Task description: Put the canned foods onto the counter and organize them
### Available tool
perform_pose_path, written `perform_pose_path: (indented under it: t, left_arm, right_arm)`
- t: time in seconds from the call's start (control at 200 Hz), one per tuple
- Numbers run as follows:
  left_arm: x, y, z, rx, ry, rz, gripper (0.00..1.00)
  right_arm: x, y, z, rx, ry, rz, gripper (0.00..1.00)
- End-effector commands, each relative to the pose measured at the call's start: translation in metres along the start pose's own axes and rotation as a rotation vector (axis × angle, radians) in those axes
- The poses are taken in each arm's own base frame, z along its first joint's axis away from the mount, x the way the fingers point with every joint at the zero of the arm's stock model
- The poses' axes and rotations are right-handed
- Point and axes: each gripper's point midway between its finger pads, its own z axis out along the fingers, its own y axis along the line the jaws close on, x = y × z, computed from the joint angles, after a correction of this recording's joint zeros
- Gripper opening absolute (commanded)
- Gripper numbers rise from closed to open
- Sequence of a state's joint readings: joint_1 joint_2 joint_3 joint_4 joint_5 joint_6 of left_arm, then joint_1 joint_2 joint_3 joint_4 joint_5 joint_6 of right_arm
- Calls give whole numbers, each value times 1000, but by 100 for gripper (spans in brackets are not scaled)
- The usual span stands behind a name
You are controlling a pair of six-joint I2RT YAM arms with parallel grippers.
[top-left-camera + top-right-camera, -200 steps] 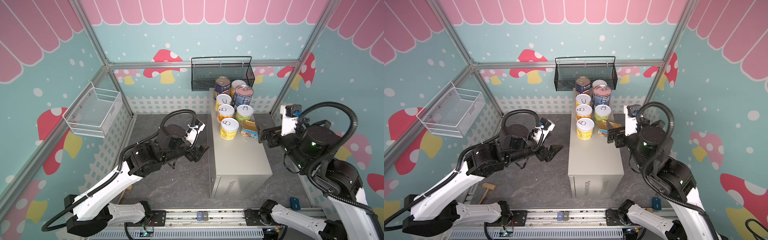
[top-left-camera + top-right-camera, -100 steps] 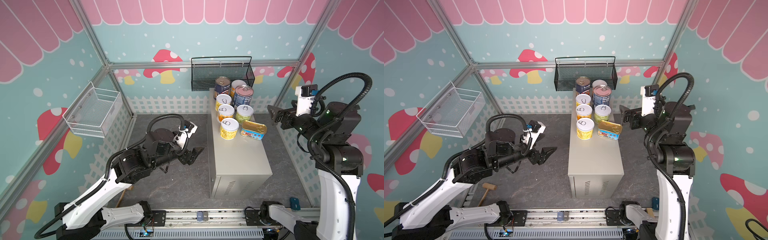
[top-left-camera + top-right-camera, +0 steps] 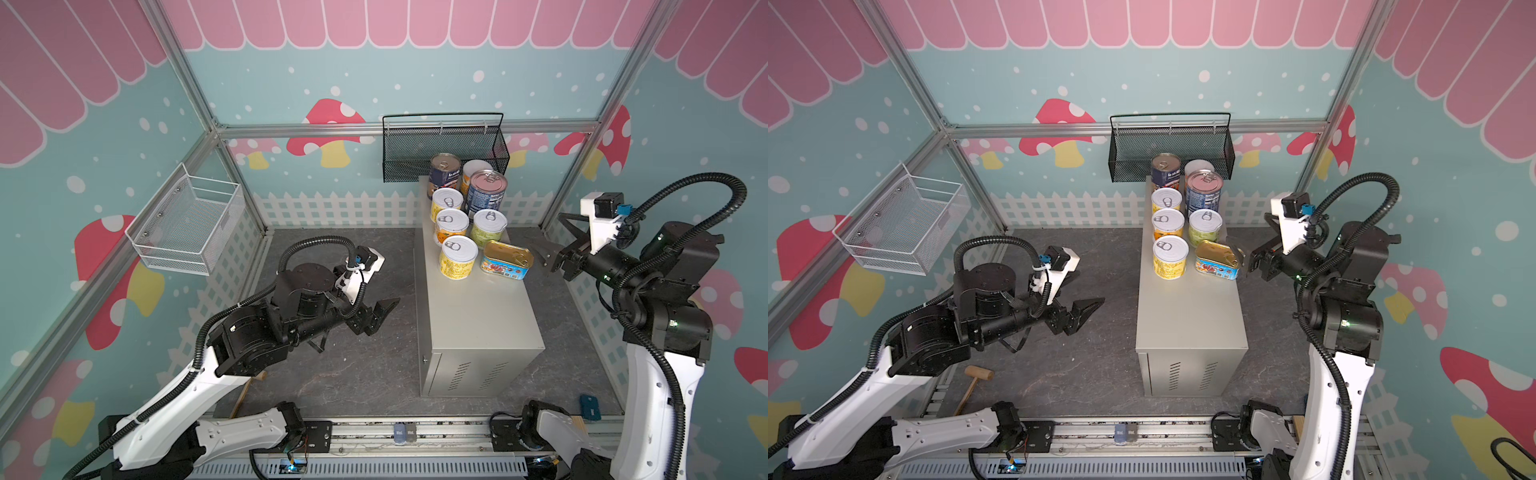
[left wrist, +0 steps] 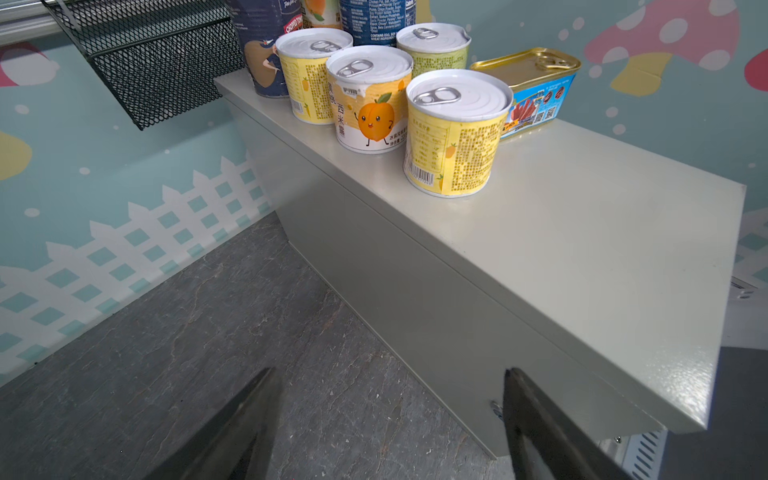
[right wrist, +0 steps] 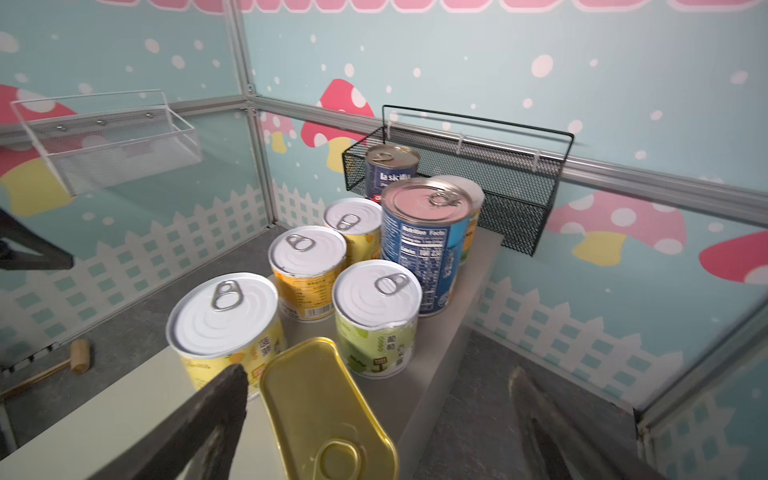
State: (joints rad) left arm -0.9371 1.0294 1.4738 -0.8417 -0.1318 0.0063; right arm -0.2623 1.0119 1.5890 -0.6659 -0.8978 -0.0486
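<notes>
Left pincer (image 3: 381, 316): jaws apart, empty, over the floor at 9 o'clock of the counter (image 3: 482, 324). Right pincer (image 5: 376, 376): jaws wide apart, empty, just beside the gold tin (image 3: 507, 259) at its 3 o'clock. The tin, four yellow or orange cans (image 3: 458, 257), a green can and two blue cans (image 3: 486, 195) occupy the counter's 12 o'clock end. A black basket (image 3: 415, 158) hangs behind them at 12 o'clock.

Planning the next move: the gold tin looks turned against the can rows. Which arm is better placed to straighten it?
Right, probably. The right gripper hangs open beside the gold tin on the counter; the left gripper is lower, over the floor, with yellow cans between it and the tin.
</notes>
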Motion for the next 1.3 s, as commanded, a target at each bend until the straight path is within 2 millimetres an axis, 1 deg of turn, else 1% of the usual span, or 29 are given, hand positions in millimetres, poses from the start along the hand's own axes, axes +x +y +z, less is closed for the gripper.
perform_pose_path:
  t: [0.0,0.09,0.115,0.235,0.295,0.355,0.405,0.52,0.665,0.755,0.795,0.851,1.011,1.146,1.296]
  left_arm:
    - [5,3,-5,-8,11,23,83]
    - [6,3,-6,-4,9,25,84]
    - [5,4,-7,-5,8,25,85]
    - [6,2,-6,9,15,30,85]
    - [7,2,-6,11,23,35,85]
    - [7,2,-7,10,22,36,85]
    - [8,2,-8,10,22,37,85]
    - [11,5,-10,2,22,37,85]
    - [13,5,-9,1,27,35,85]
    - [14,7,-8,-5,30,37,85]
    - [13,7,-8,-6,30,36,85]
    - [14,8,-8,-10,32,34,85]
    - [14,9,-4,-13,41,32,85]
    - [13,9,0,-14,49,35,85]
    - [11,9,5,-12,54,35,85]
  right_arm:
    - [-1,20,0,-131,-29,-73,99]
    - [7,24,-2,-150,-29,-87,99]
    - [9,28,-4,-175,-35,-86,99]
    - [26,28,-6,-184,-40,-74,99]
    - [33,29,-7,-215,-53,-59,99]
    - [38,31,-9,-249,-71,-45,99]
    - [40,28,-10,-251,-77,-35,99]
    - [40,30,-11,-277,-86,-41,99]
    - [53,20,-6,-277,-84,4,99]
    - [63,1,-7,-222,-93,64,99]
    - [65,-6,-8,-193,-95,78,99]
    - [65,-9,-9,-195,-101,86,99]
    - [69,-26,-6,-160,-92,126,99]
    - [73,-31,-6,-147,-97,138,99]
    - [81,-47,-2,-113,-86,190,99]
